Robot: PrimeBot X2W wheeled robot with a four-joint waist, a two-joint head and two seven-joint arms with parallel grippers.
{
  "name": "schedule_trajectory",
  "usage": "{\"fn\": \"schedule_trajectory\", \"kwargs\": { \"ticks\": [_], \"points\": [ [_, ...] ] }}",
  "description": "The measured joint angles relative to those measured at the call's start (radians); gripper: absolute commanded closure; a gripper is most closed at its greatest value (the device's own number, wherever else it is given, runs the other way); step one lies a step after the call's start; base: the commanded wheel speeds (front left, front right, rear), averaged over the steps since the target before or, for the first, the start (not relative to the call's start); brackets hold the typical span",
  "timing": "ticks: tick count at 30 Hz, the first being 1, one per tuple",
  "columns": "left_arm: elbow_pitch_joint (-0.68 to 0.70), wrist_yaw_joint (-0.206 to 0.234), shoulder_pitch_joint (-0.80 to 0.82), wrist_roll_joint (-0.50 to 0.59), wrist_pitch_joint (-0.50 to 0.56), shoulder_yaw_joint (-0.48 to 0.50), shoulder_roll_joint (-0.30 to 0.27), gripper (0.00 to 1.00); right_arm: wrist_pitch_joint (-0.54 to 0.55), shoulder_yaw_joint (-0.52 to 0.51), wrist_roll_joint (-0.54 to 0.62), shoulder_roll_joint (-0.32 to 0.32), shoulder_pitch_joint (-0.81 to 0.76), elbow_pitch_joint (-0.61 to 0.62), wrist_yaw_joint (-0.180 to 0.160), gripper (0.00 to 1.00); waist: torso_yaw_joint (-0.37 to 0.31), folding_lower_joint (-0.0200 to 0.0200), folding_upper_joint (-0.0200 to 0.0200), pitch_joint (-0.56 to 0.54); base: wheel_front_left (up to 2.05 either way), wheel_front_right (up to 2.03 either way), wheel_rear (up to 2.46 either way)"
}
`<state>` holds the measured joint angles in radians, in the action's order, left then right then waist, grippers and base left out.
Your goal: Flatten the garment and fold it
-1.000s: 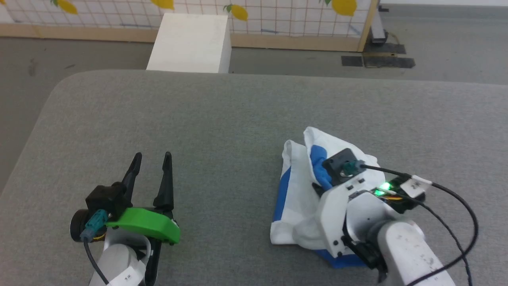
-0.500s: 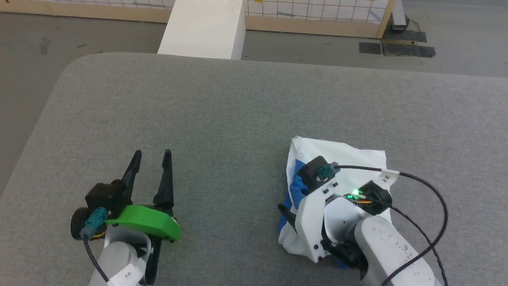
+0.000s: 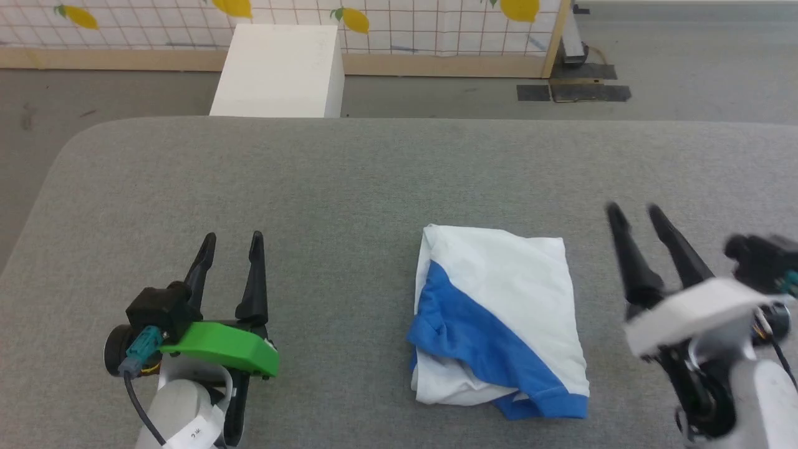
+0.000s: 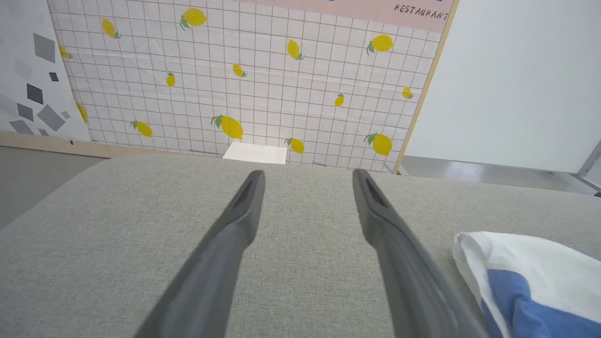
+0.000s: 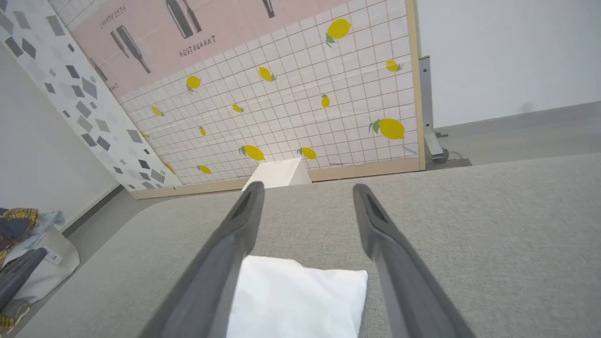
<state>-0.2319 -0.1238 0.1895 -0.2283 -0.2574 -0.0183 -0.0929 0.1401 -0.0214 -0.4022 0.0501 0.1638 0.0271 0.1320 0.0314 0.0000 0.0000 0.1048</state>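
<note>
Grey woven cloth covers the table (image 3: pixel 349 181). The garment (image 3: pixel 499 312) lies on the table, right of its middle and toward its near edge. It forms a compact packet, with a white panel uppermost, a blue band running diagonally across it and rumpled layers at the side nearest the robot.

The left gripper (image 3: pixel 232 240) hangs over the table's near-left part, fingers spread wide, holding nothing. The right gripper (image 3: pixel 634 212) hangs over the table's near-right part, clear of the packet, fingers also wide and empty; it appears blurred in the head view.

Hazards, as judged:
- The thin fabric is unsecured. A fingertip that catches an edge will likely drag the fold open.
- The rumpled near layers can spring apart if pressed unevenly.
</note>
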Motion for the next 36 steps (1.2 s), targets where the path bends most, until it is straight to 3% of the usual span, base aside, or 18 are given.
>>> {"fn": "schedule_trajectory", "kwargs": {
  "ticks": [3, 17, 24, 25, 27, 31, 36],
  "points": [
    [0.002, 0.0, -0.002, 0.0, 0.0, -0.011, 0.0, 0.0, 0.019, -0.075, -0.04, 0.003, -0.068, -0.084, 0.0, 0.0, -0.009, 0.0, 0.0, -0.006, 0.0, 0.0, 0.0],
    [-0.002, 0.0, -0.006, -0.002, 0.0, -0.032, 0.0, 0.0, 0.188, 0.021, -0.081, -0.001, -0.01, -0.365, 0.0, 0.0, 0.017, 0.0, 0.0, -0.006, 0.0, 0.0, 0.0],
    [-0.005, 0.0, -0.016, -0.002, 0.0, -0.033, 0.001, 0.0, 0.36, 0.021, -0.018, 0.004, 0.053, -0.465, 0.0, 0.0, 0.04, 0.0, 0.0, -0.008, 0.0, 0.0, 0.0],
    [-0.006, 0.0, -0.018, -0.002, 0.0, -0.033, 0.001, 0.0, 0.382, 0.026, -0.012, 0.005, 0.059, -0.464, 0.0, 0.51, 0.043, 0.0, 0.0, -0.009, 0.0, 0.0, 0.0],
    [-0.007, 0.0, -0.021, -0.002, 0.0, -0.033, 0.001, 0.0, 0.411, 0.033, 0.004, 0.006, 0.062, -0.455, 0.0, 0.98, 0.047, -0.0001, 0.0, -0.01, 0.0, 0.0, 0.0],
    [-0.006, 0.0, -0.022, -0.002, 0.0, -0.026, 0.001, 0.0, 0.435, 0.039, 0.075, 0.003, 0.062, -0.403, 0.0, 1.0, 0.045, 0.0, 0.0, -0.007, 0.0, 0.0, 0.0],
    [0.005, 0.0, -0.021, -0.001, -0.001, -0.011, 0.001, 0.0, 0.473, 0.099, 0.281, 0.0, 0.066, -0.3, 0.0, 1.0, 0.022, 0.0, 0.0, 0.007, 0.0, 0.0, 0.0]
  ]
}}
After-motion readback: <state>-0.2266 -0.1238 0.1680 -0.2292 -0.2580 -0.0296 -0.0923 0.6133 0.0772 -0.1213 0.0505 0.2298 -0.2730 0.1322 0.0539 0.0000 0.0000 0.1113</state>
